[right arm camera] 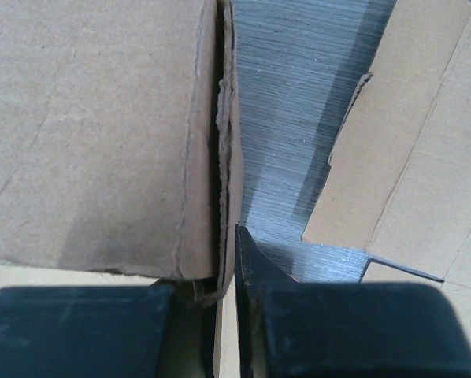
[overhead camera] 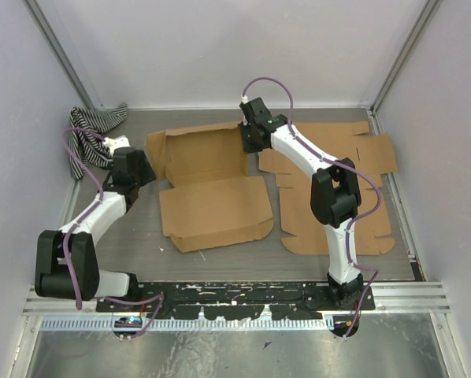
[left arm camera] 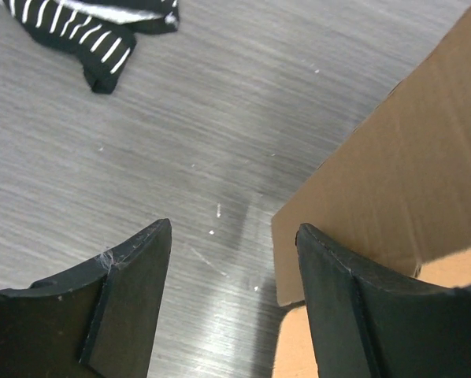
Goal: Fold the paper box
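The paper box [overhead camera: 198, 156] sits half-formed at the middle of the table [overhead camera: 133, 256], its tray toward 12 o'clock and its big lid flap [overhead camera: 216, 211] lying flat toward 6, so the long axis runs from 9 to 3 o'clock. The right gripper [overhead camera: 251, 135] is at the tray's 3 o'clock end, jaws drawn narrow on the doubled end wall [right arm camera: 224, 157]. The wrist view shows the ragged cardboard edge running down between the fingers, so it appears to be pinched rather than merely touched. The left gripper [left arm camera: 231, 236] stands wide at the 9 o'clock end and holds nothing; the tray's left wall [left arm camera: 393, 173] lies at its 3 o'clock, its free edge just inside one finger. The left arm is therefore the nearer one for raising that wall. Spare flat blanks [overhead camera: 354, 150] lie at 3 o'clock and a striped cloth [overhead camera: 94, 126] at 10.
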### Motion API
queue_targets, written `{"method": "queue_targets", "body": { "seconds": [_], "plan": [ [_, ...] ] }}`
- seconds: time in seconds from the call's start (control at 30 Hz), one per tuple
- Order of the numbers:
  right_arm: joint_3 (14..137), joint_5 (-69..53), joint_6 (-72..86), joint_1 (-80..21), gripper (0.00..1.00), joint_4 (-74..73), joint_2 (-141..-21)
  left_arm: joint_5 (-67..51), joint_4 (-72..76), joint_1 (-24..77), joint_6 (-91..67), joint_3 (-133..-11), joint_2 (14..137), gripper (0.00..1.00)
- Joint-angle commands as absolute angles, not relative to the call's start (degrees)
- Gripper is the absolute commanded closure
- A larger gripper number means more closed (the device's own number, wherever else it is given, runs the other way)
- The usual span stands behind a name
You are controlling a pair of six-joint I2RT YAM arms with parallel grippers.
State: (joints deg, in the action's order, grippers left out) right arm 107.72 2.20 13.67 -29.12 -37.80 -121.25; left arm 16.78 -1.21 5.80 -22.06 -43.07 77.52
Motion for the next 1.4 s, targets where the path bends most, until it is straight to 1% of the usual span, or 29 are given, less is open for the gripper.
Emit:
{"method": "queue_targets", "body": {
  "seconds": [0.0,0.17,0.53,0.7,0.9,1.0,1.23,1.37],
  "plan": [
    [107.2,-0.7,13.2,-29.4,0.98,-37.0,-120.3,12.7,5.7,5.6,-21.0,-42.4,77.0,0.29],
    [106.8,-1.9,12.8,-29.1,0.97,-36.6,-120.4,7.6,11.5,5.6,-21.6,-38.9,75.0,0.3],
    [105.6,-6.7,11.8,-28.7,0.97,-35.1,-119.6,1.5,18.2,5.6,-21.9,-36.8,77.1,0.3],
    [104.3,-6.4,11.6,-28.8,0.97,-34.7,-119.1,-3.0,21.3,5.6,-23.0,-35.9,77.4,0.33],
    [104.6,-5.9,11.8,-28.3,0.97,-34.7,-119.5,-4.9,26.1,5.6,-22.5,-31.1,74.2,0.37],
    [105.1,-6.5,11.1,-27.9,0.97,-34.6,-119.9,-7.1,30.4,5.6,-22.4,-28.0,73.2,0.38],
    [104.3,-11.3,6.5,-25.3,0.97,-34.4,-118.6,-7.2,31.2,5.6,-20.4,-22.2,63.9,0.36],
    [105.7,-18.2,3.9,-22.3,0.97,-34.2,-120.1,-4.8,30.4,5.7,-20.5,-18.7,55.5,0.32]
  ]
}}
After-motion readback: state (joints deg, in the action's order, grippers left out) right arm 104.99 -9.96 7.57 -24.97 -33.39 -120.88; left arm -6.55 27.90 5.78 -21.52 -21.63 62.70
